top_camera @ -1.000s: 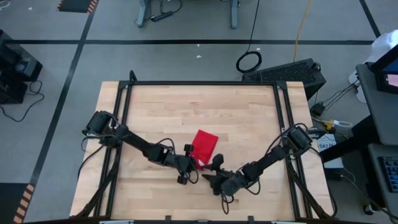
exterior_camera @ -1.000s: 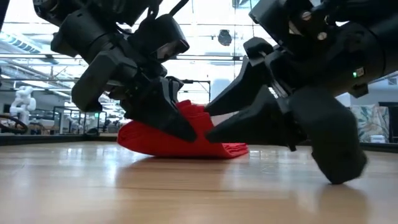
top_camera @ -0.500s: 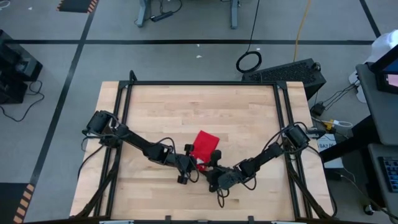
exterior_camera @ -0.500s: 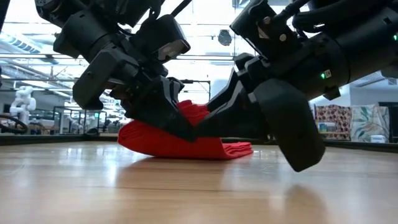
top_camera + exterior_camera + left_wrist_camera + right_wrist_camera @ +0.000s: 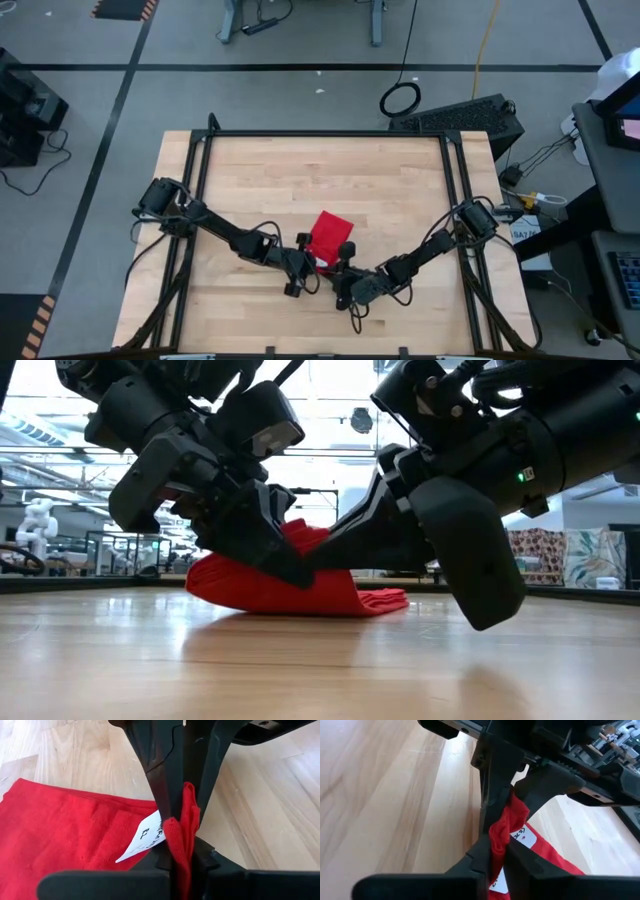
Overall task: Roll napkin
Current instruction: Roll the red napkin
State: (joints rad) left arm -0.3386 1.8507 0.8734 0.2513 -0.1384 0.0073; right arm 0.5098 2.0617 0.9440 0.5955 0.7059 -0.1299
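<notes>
From above, we find the napkin (image 5: 327, 237) near the table's (image 5: 320, 170) front middle, its near corner buried between both grippers. Right gripper (image 5: 343, 262) has barely moved over the last second and still sits just beside the left gripper (image 5: 316, 264), the two nearly touching over that corner. Cloth beyond the fingers lies as a compact folded patch, not yet a roll.

At table level, we see the right gripper's jaws, spread wide a second ago, now drawn together on the red edge. Left gripper meets it from the opposite side, and the two tips converge at the same lifted bit of cloth. Napkin body rests flat on the wood behind and below the tips, with a thin lip trailing out past the right gripper.

Left wrist view: the left gripper is clamped on a bunched red fold that stands up between its fingers (image 5: 165, 785). White tag (image 5: 145, 836) hangs just beside the pinch. Rest of the cloth spreads out to the left of the fingers.

Right wrist view: the right gripper's own fingers (image 5: 487, 851) are pinched on the same red ridge, tag visible just past them, the left gripper directly opposite.

Our reading: both grippers now grasp one corner edge together. That gives a two-point hold, which we judge is the start of handing the edge over to the right gripper.
</notes>
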